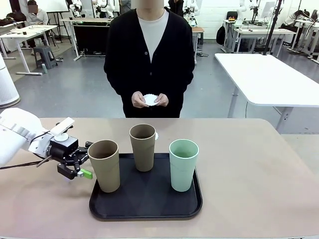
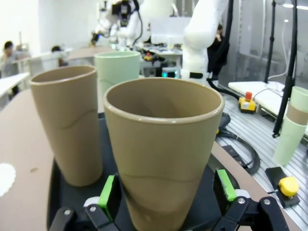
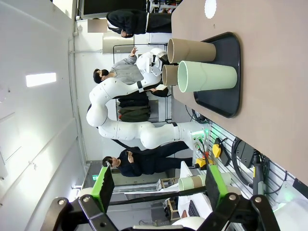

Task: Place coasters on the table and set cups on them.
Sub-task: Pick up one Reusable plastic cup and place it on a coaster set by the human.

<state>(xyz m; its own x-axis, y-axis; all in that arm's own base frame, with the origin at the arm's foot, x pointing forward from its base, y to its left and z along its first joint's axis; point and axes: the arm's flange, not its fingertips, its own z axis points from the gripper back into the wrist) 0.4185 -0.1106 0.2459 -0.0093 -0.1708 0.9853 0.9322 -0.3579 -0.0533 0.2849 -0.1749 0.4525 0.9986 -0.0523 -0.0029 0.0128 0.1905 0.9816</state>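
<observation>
- The left tool (image 1: 88, 159) (image 2: 166, 192) is low beside the tray (image 1: 149, 206). Its jaws are apart, one green pad (image 2: 109, 195) on either side of the front tan cup (image 1: 105, 167) (image 2: 163, 139). I cannot tell whether the pads touch it.
- That cup, the rear tan cup (image 1: 143, 147) and the green cup (image 1: 183, 164) all stand upright on the black tray on the worktop (image 1: 249, 169).
- One coaster (image 1: 156, 135) (image 3: 210, 8) lies on the worktop just behind the rear tan cup, off the tray.
- The person's hands (image 1: 139, 101) hold more white coasters (image 1: 150, 99) at the far side.
- The right tool (image 3: 160, 185) is well away from the tray, jaws apart and nothing between them.
</observation>
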